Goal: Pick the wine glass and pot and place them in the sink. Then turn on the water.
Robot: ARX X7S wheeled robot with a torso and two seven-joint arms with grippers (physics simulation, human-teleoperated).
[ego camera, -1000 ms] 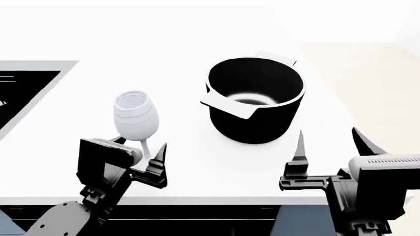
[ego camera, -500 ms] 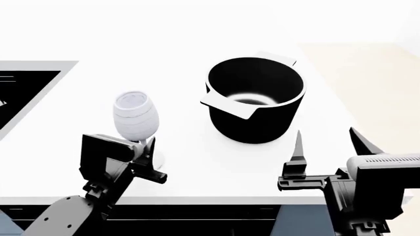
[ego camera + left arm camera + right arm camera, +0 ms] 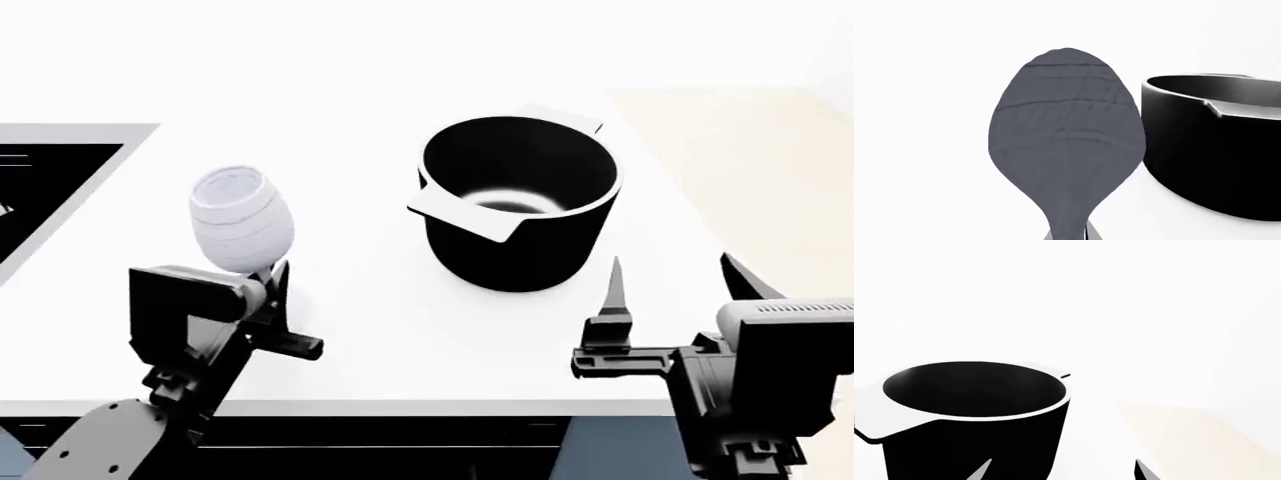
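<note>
The left hand [image 3: 274,300] is closed on the stem of the wine glass [image 3: 240,220], gripping it just under the bowl. The glass leans to the left, its open mouth tipped up and away, and it appears lifted off the white worktop [image 3: 374,320], though the foot is hidden behind the hand, so that cannot be told for certain. In the left wrist view the bowl of the wine glass [image 3: 1066,135] fills the middle of the picture, grey with faint rings across it, narrowing to the stem at the picture's edge where the fingertips just show.

The pot [image 3: 521,200] stands upright on the worktop to the right of the glass and well apart from it. It is black, with a pale shiny patch on its inner base and two flat pale tab handles at the rim, one pointing near-left and one far-right. In the left wrist view the pot [image 3: 1214,145] shows beside the glass.

The right hand [image 3: 674,285] hovers near and to the right of the pot, jaws spread wide and holding nothing, the two pointed fingers aimed toward the far side. In the right wrist view the pot [image 3: 974,415] sits ahead of the fingertips [image 3: 981,470], not touching them.

The sink [image 3: 54,180] lies at the far left of the worktop; only a corner of its steel rim and one black basin is in view.
</note>
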